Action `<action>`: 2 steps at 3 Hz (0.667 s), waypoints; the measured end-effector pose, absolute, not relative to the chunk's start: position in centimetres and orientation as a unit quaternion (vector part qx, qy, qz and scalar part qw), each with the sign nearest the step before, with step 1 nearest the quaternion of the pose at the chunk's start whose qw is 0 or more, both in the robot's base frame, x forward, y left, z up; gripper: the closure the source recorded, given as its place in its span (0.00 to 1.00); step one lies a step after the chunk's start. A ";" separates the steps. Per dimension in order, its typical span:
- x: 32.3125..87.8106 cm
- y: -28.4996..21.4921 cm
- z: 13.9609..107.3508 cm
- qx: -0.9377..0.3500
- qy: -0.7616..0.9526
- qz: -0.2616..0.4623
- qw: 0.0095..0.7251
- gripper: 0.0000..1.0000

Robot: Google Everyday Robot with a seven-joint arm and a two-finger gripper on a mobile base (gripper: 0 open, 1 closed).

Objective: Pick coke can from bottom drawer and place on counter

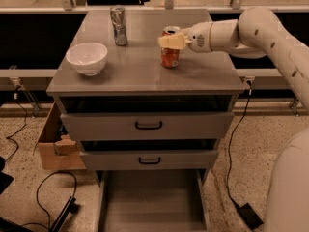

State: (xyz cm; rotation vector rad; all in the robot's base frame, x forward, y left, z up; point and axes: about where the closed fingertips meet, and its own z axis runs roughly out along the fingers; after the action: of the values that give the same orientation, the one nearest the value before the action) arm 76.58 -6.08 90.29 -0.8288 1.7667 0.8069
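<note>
- One coke can (170, 58) is seen upright on the bench (135, 74), right of centre.
- Its upper part is covered by the claw (167, 41); grip or release cannot be told.
- The bottom drawer (152, 202) is seen pulled out.

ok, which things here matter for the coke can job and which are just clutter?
Job:
coke can, upright on the counter
bottom drawer, pulled open
claw, at the can's top

Lying about:
white bowl
silver can
upper drawers
cardboard box
</note>
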 end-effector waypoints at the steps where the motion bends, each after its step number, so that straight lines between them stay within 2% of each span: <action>1: 76.6 -6.1 90.7 -0.342 0.728 0.333 0.493 0.36; 2: 76.6 -6.1 90.7 -0.342 0.728 0.333 0.492 0.11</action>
State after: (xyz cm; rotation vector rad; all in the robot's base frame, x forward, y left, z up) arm 76.59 -6.05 90.70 -0.8291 1.7667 0.8073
